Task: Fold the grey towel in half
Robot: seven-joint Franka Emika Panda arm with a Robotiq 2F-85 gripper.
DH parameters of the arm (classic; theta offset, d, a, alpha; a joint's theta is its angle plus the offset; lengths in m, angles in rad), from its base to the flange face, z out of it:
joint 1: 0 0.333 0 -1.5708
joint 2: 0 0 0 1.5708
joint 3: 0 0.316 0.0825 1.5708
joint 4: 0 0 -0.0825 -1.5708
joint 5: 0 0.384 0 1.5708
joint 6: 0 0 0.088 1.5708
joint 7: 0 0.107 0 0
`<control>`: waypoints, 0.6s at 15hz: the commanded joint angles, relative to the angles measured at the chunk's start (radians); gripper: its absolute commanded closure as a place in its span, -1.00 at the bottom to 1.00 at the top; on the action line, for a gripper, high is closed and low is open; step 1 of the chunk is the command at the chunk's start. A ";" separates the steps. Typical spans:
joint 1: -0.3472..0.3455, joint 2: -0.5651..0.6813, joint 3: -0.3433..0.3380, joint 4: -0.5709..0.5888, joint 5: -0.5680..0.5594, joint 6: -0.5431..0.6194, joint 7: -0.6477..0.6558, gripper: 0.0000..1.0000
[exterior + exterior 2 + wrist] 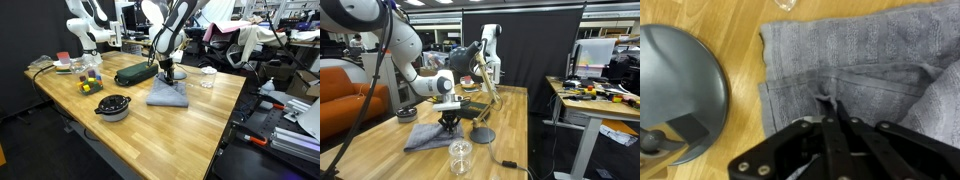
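Note:
The grey towel (168, 95) (428, 136) lies on the wooden table, wrinkled, with one part doubled over another. In the wrist view the grey towel (860, 50) fills the upper right, its hems running across. My gripper (828, 101) (171, 76) (449, 124) is down on the cloth near its edge. Its fingers are shut together, and a small pucker of the fabric is pinched at their tips.
A round grey disc (680, 80) (482, 135) lies right beside the towel. A clear glass jar (461, 157) stands near the table's front edge. A dark green zip case (132, 74), a dark bowl (113, 107) and coloured blocks (90, 83) sit nearby.

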 commanded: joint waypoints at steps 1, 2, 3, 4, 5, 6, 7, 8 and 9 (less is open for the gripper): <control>0.018 -0.029 -0.026 -0.021 -0.013 0.017 0.067 0.98; 0.022 -0.034 -0.034 -0.022 -0.016 0.020 0.090 0.98; 0.030 -0.042 -0.045 -0.025 -0.020 0.023 0.118 0.98; 0.036 -0.048 -0.055 -0.027 -0.024 0.025 0.142 0.98; 0.045 -0.058 -0.067 -0.029 -0.030 0.022 0.167 0.98; 0.056 -0.066 -0.080 -0.030 -0.040 0.022 0.195 0.98; 0.065 -0.072 -0.092 -0.030 -0.049 0.018 0.220 0.98; 0.075 -0.077 -0.102 -0.031 -0.058 0.017 0.247 0.98; 0.084 -0.081 -0.112 -0.032 -0.066 0.014 0.271 0.98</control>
